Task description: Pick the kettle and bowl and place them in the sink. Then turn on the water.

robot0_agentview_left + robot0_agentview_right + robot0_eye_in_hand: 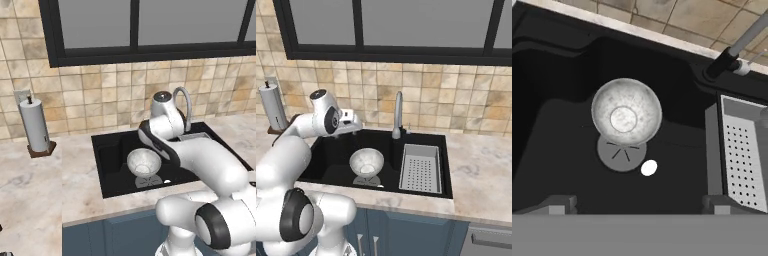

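Bowl (626,118) sat upright inside sink (331,160), beside drain tray (421,169); gripper (637,205) hovered above it, fingers apart, empty.

You see the bowl (144,162) upright inside the sink (107,170), over its round drain. The faucet (184,102) rises behind the sink; a paper-towel holder (35,125) stands well left of it.

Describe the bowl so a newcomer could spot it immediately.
Find the black sink under the window. The bowl sits in its open basin, left of the grey perforated drain tray. It is the only round, whitish, speckled thing there.
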Available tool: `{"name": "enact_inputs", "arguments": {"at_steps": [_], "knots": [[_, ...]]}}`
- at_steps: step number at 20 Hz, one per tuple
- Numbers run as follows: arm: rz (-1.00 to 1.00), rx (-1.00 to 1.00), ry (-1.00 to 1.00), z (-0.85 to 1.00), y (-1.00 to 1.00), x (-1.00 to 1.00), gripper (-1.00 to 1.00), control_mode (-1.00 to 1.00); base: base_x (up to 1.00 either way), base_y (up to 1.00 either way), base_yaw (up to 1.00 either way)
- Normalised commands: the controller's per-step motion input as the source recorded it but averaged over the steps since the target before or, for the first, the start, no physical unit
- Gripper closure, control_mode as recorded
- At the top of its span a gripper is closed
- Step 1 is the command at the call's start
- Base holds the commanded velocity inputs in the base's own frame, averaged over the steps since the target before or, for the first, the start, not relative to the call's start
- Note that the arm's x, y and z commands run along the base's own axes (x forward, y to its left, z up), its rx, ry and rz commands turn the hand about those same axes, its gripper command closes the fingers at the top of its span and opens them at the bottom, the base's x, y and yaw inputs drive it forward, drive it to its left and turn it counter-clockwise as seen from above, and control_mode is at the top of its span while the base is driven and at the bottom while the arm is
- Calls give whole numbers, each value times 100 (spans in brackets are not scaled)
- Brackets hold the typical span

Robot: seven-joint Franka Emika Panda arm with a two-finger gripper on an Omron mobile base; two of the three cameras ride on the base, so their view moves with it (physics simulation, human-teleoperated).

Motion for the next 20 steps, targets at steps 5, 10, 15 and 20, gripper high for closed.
{"name": "enact_inputs", "arguments": {"at_steps": [5,10,15,20], "knots": [[-14,8,0,63,-25,-43,-100,-100,0,0,0],[-12,12,0,56,-35,-41,-100,-100,0,0,0],[-10,13,0,32,-35,-44,-100,-100,0,0,0],[-4,1,0,8,-15,-39,-100,-100,0,0,0]]}}
